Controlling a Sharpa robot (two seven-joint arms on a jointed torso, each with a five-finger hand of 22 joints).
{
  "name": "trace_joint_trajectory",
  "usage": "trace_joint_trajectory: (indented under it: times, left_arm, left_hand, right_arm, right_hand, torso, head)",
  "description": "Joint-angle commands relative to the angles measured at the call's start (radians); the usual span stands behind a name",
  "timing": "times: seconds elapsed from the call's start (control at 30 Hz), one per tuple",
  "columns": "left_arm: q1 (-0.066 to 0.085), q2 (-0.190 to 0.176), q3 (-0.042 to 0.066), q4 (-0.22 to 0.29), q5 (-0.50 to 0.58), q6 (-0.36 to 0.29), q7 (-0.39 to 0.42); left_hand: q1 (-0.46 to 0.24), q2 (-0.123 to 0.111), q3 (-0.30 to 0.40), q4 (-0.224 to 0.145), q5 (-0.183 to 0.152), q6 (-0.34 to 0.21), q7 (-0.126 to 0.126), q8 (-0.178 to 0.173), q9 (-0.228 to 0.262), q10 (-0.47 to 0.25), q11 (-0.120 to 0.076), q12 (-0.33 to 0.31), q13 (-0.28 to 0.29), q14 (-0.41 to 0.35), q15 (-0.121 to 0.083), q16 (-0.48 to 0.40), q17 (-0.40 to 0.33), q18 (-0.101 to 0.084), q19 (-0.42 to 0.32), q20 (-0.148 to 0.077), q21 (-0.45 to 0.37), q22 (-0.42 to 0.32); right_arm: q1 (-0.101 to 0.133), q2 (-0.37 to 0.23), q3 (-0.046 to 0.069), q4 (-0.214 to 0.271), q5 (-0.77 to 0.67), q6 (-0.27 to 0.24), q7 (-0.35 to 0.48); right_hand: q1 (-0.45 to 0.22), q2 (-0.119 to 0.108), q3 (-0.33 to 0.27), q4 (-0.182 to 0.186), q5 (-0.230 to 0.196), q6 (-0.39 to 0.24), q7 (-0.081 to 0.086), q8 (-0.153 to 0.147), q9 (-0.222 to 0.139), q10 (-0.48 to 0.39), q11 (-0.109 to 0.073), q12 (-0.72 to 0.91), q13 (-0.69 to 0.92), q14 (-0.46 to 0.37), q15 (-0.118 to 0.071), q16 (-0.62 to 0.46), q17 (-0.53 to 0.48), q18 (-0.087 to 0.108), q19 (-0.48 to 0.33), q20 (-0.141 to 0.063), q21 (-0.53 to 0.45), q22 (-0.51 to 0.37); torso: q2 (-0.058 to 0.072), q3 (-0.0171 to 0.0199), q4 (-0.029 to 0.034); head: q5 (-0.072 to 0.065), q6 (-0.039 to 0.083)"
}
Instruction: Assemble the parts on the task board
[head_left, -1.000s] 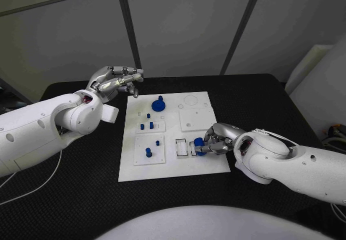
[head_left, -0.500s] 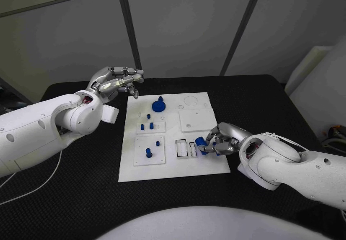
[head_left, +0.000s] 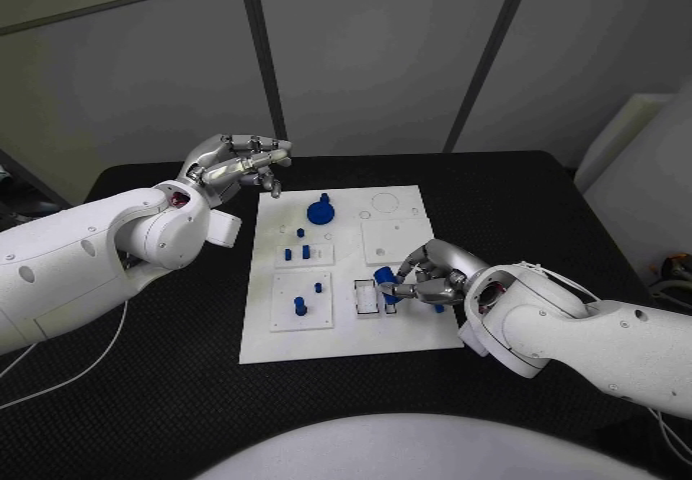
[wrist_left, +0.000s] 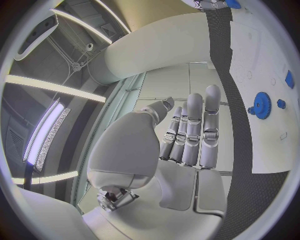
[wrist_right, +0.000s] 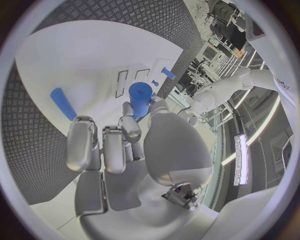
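Presently the right robot hand pinches a blue cylindrical part over the slotted sockets on the near right of the task board, presumably aligning it for insertion. The left robot hand, fingers curled on nothing, waits beyond the board's far left corner, clear of the work. No legible markings.

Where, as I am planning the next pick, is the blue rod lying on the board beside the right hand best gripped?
Pinch the blue rod across its middle, coming down from above. It lies flat on the task board, so only its long sides are free. The right hand is occupied, holding a blue cylinder.
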Motion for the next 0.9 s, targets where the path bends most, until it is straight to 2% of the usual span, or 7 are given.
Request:
trace_joint_trajectory:
  times: [0.03, 0.2, 0.3, 0.43, 0.63, 0.77, 0.9]
  left_arm:
    - [0.002, 0.005, 0.001, 0.000, -0.001, 0.014, 0.003]
    - [0.002, 0.011, 0.001, -0.001, -0.001, 0.015, 0.002]
    - [0.002, 0.013, 0.001, -0.001, -0.001, 0.017, 0.001]
    - [0.002, 0.014, 0.001, -0.002, -0.001, 0.017, 0.002]
    - [0.002, 0.015, 0.001, -0.003, -0.001, 0.018, 0.002]
    - [0.002, 0.015, 0.001, -0.002, -0.001, 0.017, 0.003]
    - [0.002, 0.014, 0.001, -0.002, -0.001, 0.016, 0.002]
  left_hand:
    - [-0.003, 0.001, -0.001, 0.001, -0.001, -0.006, 0.001, 0.007, 0.001, -0.006, -0.002, 0.006, -0.001, -0.003, 0.000, 0.007, -0.002, 0.013, -0.001, 0.005, 0.000, -0.001]
    - [-0.003, 0.001, -0.001, 0.001, -0.001, -0.006, 0.001, 0.007, 0.001, -0.006, -0.002, 0.006, -0.001, -0.003, 0.000, 0.007, -0.002, 0.013, -0.001, 0.005, 0.000, -0.001]
    - [-0.003, 0.001, -0.001, 0.001, -0.001, -0.006, 0.001, 0.007, 0.001, -0.006, -0.002, 0.006, -0.001, -0.003, 0.000, 0.007, -0.002, 0.013, -0.001, 0.005, 0.000, -0.001]
    - [-0.003, 0.001, -0.001, 0.001, -0.001, -0.006, 0.001, 0.007, 0.001, -0.006, -0.002, 0.006, -0.001, -0.003, 0.000, 0.007, -0.002, 0.013, -0.001, 0.005, 0.000, -0.001]
    - [-0.003, 0.001, -0.001, 0.001, -0.001, -0.006, 0.001, 0.007, 0.001, -0.006, -0.002, 0.006, -0.001, -0.003, 0.000, 0.007, -0.002, 0.013, -0.001, 0.005, 0.000, -0.001]
    - [-0.003, 0.001, -0.001, 0.001, -0.001, -0.006, 0.001, 0.007, 0.001, -0.006, -0.002, 0.006, -0.001, -0.003, 0.000, 0.007, -0.002, 0.013, -0.001, 0.005, 0.000, -0.001]
    - [-0.003, 0.001, -0.001, 0.001, -0.001, -0.006, 0.001, 0.007, 0.001, -0.006, -0.002, 0.006, -0.001, -0.003, 0.000, 0.007, -0.002, 0.013, -0.001, 0.005, 0.000, -0.001]
  right_arm:
    - [0.004, 0.026, 0.001, -0.019, 0.039, 0.047, 0.009]
    - [0.008, 0.067, 0.002, -0.054, 0.043, 0.102, 0.004]
    - [0.010, 0.081, 0.002, -0.069, 0.046, 0.118, -0.002]
    - [0.011, 0.090, 0.002, -0.080, 0.046, 0.122, -0.009]
    - [0.012, 0.102, 0.002, -0.095, 0.042, 0.117, -0.020]
    - [0.012, 0.110, 0.002, -0.103, 0.034, 0.109, -0.022]
    - [0.013, 0.116, 0.002, -0.109, 0.030, 0.117, -0.023]
  right_hand:
    - [-0.030, 0.006, -0.012, 0.001, -0.030, 0.015, -0.004, -0.002, 0.000, 0.007, 0.000, -0.005, -0.003, 0.066, -0.006, 0.005, 0.047, -0.017, 0.004, 0.001, 0.005, 0.000]
    - [-0.045, 0.013, -0.024, 0.000, -0.069, 0.025, -0.007, 0.000, 0.006, 0.006, -0.002, -0.010, -0.003, 0.065, -0.007, 0.005, 0.048, -0.016, 0.003, 0.001, 0.006, 0.001]
    - [-0.053, 0.015, -0.030, 0.001, -0.082, 0.029, -0.009, 0.001, 0.009, 0.007, -0.003, -0.011, -0.001, 0.065, -0.008, 0.004, 0.048, -0.016, 0.003, 0.000, 0.005, 0.001]
    - [-0.060, 0.018, -0.035, 0.001, -0.088, 0.032, -0.010, 0.003, 0.012, 0.009, -0.004, -0.011, 0.001, 0.065, -0.009, 0.004, 0.048, -0.016, 0.003, -0.001, 0.006, 0.002]
    - [-0.072, 0.022, -0.046, 0.000, -0.113, 0.037, -0.013, 0.008, 0.019, 0.011, -0.006, -0.012, 0.003, 0.065, -0.011, 0.004, 0.049, -0.016, 0.003, -0.002, 0.006, 0.002]
    - [-0.094, 0.024, -0.068, 0.000, -0.198, 0.035, -0.014, 0.010, 0.029, 0.009, -0.007, -0.018, 0.002, 0.065, -0.012, 0.003, 0.050, -0.016, 0.003, -0.003, 0.005, 0.001]
    - [-0.133, 0.022, -0.098, 0.001, -0.330, 0.029, -0.013, 0.012, 0.040, 0.003, -0.006, -0.028, -0.003, 0.065, -0.011, 0.002, 0.049, -0.016, 0.001, -0.003, 0.003, -0.001]
  torso:
    - [0.001, 0.0000, 0.0007]
    - [0.001, 0.0000, 0.0031]
    - [0.001, 0.0001, 0.0014]
    - [0.001, 0.0016, -0.0030]
    - [0.001, 0.0018, -0.0015]
    - [0.001, 0.0015, -0.0009]
    - [0.000, 0.0014, -0.0015]
  head:
    - [0.002, -0.002]
    - [0.006, 0.000]
    - [0.010, -0.001]
    - [0.015, -0.003]
    - [0.015, -0.004]
    - [0.014, -0.003]
    - [0.014, -0.004]
